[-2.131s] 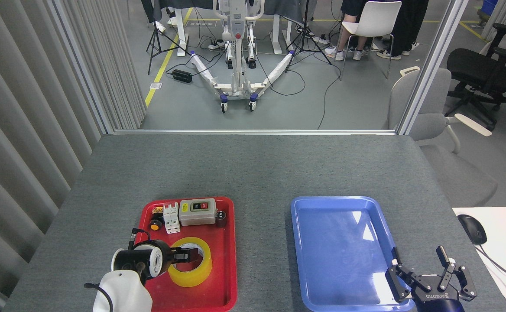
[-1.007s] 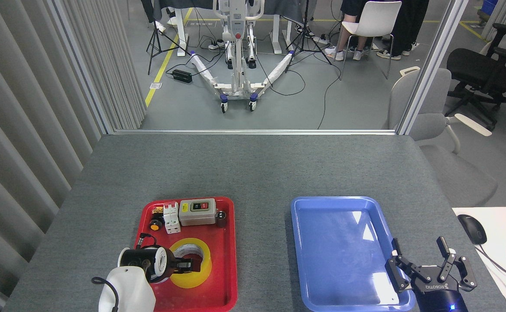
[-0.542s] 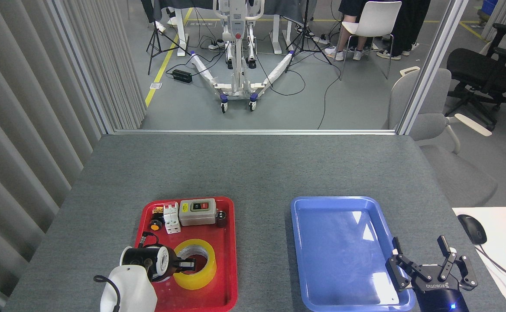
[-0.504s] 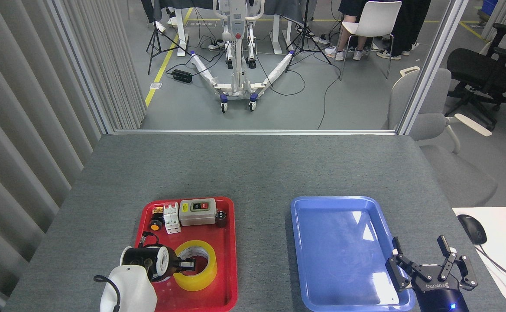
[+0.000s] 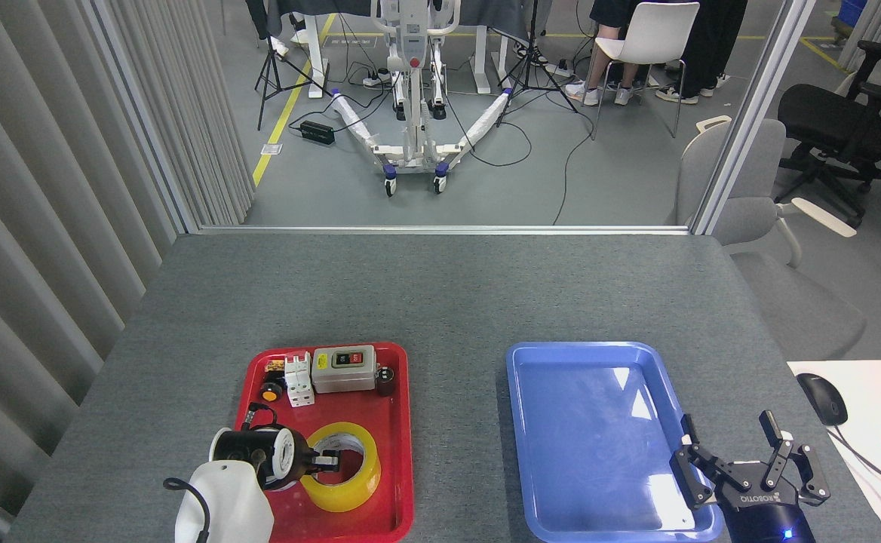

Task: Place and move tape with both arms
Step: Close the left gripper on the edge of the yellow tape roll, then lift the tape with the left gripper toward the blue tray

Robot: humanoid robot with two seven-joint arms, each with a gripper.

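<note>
The tape (image 5: 355, 492), a wide yellow roll with a whitish core, lies flat in the near part of the red tray (image 5: 401, 452). My left gripper (image 5: 326, 461) reaches in from the left. Its dark fingertips are at the roll's left wall, and at least one is inside the core. The wrist hides the rest of the fingers, so their state is unclear. My right gripper (image 5: 727, 436) hovers open over the near right corner of the blue tray (image 5: 591, 392), with nothing between its fingers.
At the back of the red tray sit a grey switch box (image 5: 344, 369), a white breaker (image 5: 298, 380) and an orange-capped knob (image 5: 270, 392). A white desk with a mouse (image 5: 822, 397) adjoins the table on the right. Chairs and a seated person are beyond the far edge.
My left gripper has come down onto the roll's left wall. The tape has slid slightly right and nearer on the red tray. My right gripper has barely moved.
</note>
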